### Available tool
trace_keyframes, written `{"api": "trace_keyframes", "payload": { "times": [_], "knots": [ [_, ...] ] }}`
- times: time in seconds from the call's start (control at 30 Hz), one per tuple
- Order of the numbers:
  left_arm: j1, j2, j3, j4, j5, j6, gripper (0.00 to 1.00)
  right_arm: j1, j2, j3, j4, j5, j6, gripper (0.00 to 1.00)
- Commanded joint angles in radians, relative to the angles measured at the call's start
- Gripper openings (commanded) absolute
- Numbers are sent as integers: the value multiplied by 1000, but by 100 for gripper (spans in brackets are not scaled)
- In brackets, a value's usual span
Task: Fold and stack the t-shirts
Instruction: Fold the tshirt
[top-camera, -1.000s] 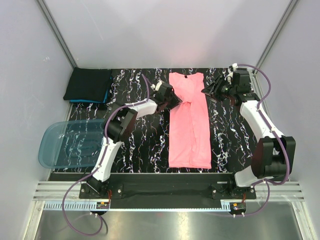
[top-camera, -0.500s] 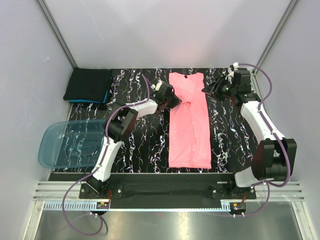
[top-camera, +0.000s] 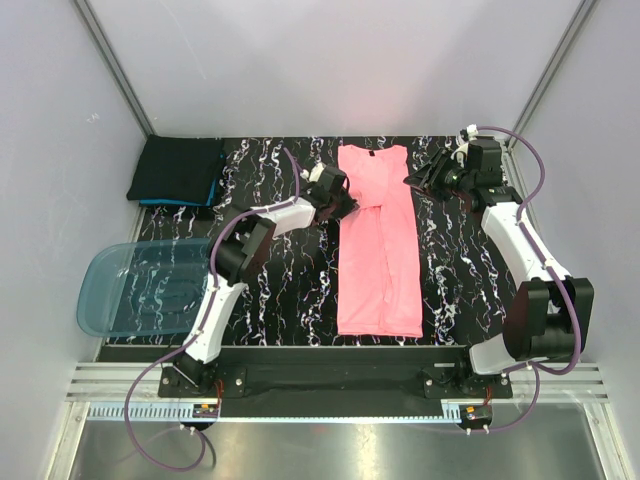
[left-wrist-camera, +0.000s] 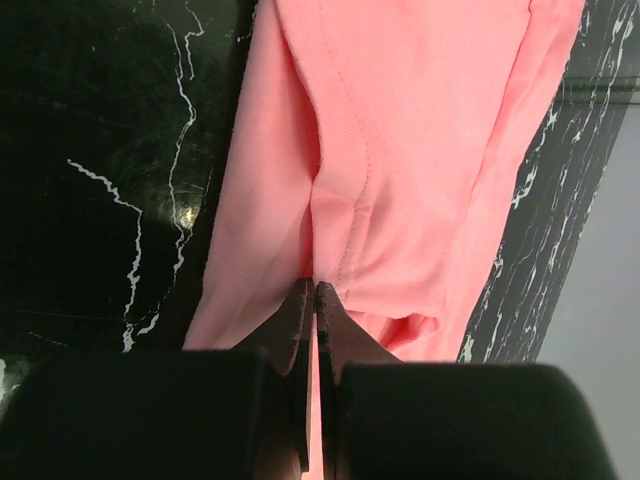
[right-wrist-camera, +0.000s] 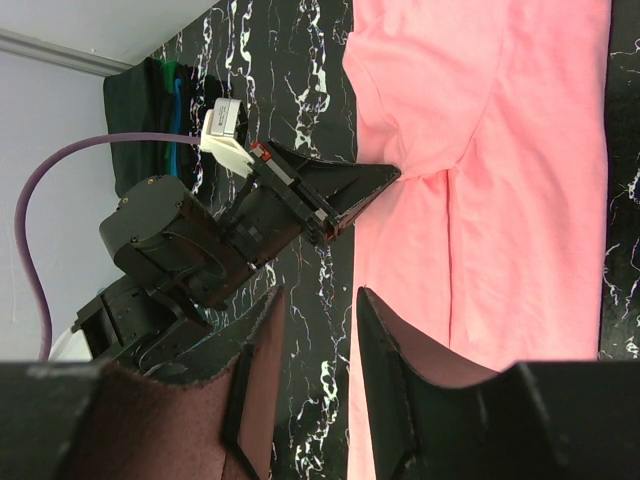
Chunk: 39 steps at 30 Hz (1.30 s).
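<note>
Shut now, after being apart a moment ago, the left fingers (left-wrist-camera: 299, 322) pinch a fold of the pink t-shirt (top-camera: 378, 240) near its upper left edge. It lies flat mid-frame on the tabletop (top-camera: 280, 290). The right fingers (right-wrist-camera: 385, 340) hover half open, empty, by its upper right.

A laboratory test enclosure is indicated by plain white panel walls (top-camera: 330, 60), aluminium frame struts (top-camera: 112, 65) and a black white-veined tabletop (top-camera: 450, 270).
</note>
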<state>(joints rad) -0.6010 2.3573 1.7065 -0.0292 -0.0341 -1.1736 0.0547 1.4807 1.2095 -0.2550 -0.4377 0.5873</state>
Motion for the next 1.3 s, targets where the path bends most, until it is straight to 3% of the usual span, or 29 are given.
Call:
{"api": "trace_keyframes", "payload": {
  "times": [0.0,0.53,0.57,0.73,0.83,1.27],
  "knots": [
    [1,-90,31,-3,-41,25,0,-7,-30,5,37,4,-20,42],
    [10,-92,24,-12,-36,23,0,-9,9,-5,39,-6,-21,41],
    [9,-90,22,-14,-36,22,0,-7,22,-5,40,-7,-23,38],
    [13,-78,25,-12,-12,22,0,-7,93,-18,51,-4,-30,9],
    [15,-73,24,-9,-4,19,0,-7,150,-8,75,-10,-21,0],
    [18,-49,15,26,52,5,6,-7,541,232,45,-177,8,0]
  ]
}}
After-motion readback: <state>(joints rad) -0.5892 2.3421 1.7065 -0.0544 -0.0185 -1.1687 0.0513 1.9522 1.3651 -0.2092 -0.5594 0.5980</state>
